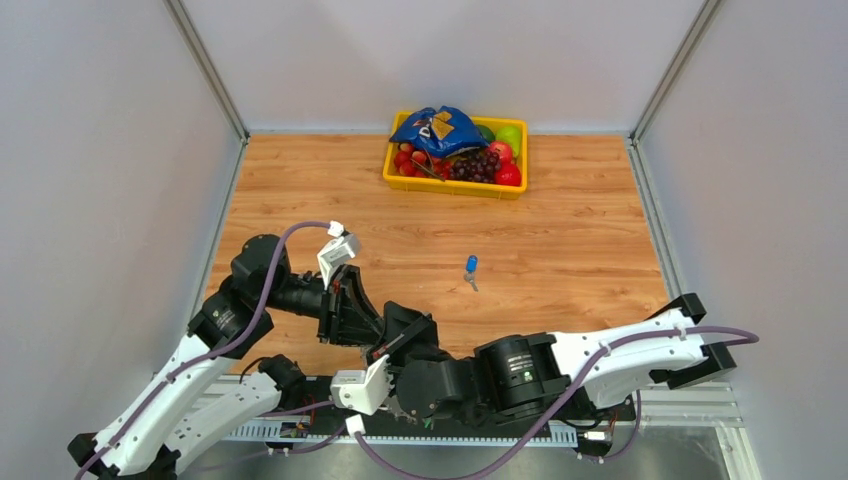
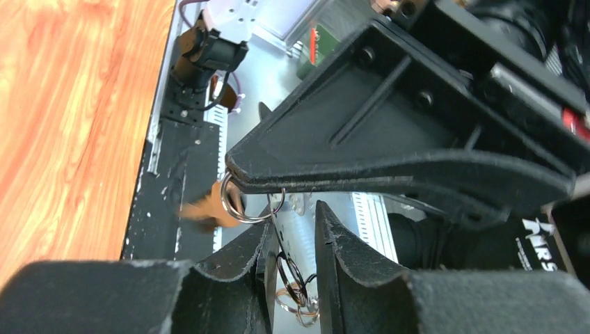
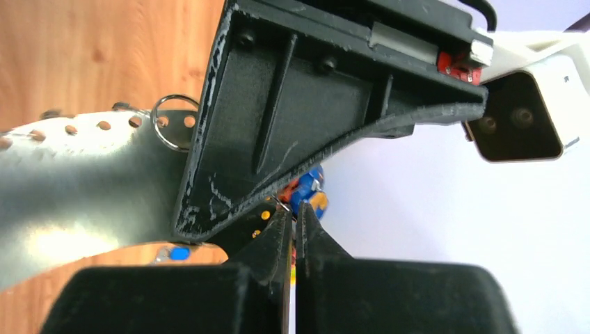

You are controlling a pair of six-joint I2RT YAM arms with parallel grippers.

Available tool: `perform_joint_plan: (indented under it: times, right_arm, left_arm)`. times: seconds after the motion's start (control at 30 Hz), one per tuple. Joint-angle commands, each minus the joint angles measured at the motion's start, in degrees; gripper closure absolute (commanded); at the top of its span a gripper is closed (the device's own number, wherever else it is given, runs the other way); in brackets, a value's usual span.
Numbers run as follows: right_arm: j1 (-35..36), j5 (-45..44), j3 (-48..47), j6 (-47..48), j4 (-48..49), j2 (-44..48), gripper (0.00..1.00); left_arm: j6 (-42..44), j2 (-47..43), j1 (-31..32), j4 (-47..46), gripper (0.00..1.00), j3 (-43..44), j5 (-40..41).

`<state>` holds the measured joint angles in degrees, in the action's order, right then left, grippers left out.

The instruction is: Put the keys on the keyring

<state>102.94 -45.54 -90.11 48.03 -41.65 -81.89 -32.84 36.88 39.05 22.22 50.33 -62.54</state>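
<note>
Pinching the keyring (image 2: 245, 220), right jaws closed; left jaws slightly apart just below.

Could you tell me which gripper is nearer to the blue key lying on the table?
Right, narrowly. The right gripper sits left of the key, toward the bases; the left gripper meets it from farther left.

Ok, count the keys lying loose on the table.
1: the blue-headed key alone mid-table, nearer than the yellow fruit bin. More may be hidden beneath the arms at the front edge.
</note>
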Motion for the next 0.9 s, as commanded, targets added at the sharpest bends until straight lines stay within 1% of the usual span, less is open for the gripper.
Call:
perform_joint_plan:
  times: [0.0,0.13,0.3,0.4,0.63,0.77,0.87]
  right_arm:
    - [0.05,-3.07,3.67,5.37,12.51,-3.34,1.00]
    - [0.56,-3.30,6.02,6.32,14.09,-2.41,1.00]
    - [1.08,-2.14,10.17,5.31,17.17,1.29,1.00]
    - [1.33,-0.75,13.51,4.74,20.29,4.89,1.00]
    - [1.73,3.14,19.66,4.51,26.65,13.77,1.00]
    - [2.53,4.47,24.31,8.02,30.63,18.05,1.00]
    - [2.88,5.27,28.04,11.95,36.37,20.92,1.00]
  left_arm:
    - [1.43,1.88,0.85,-3.50,0.69,4.70,2.61]
    - [1.71,2.75,0.85,-2.99,0.68,4.78,3.44]
    - [2.38,2.17,0.85,-3.12,0.61,5.14,4.72]
    - [3.17,1.23,0.85,-3.59,0.54,5.77,6.11]
    - [4.05,-1.47,0.81,-6.89,0.45,8.94,10.39]
    - [4.25,-3.33,0.85,-9.16,0.40,10.20,12.39]
    - [3.77,-4.68,0.85,-11.17,0.38,10.32,13.55]
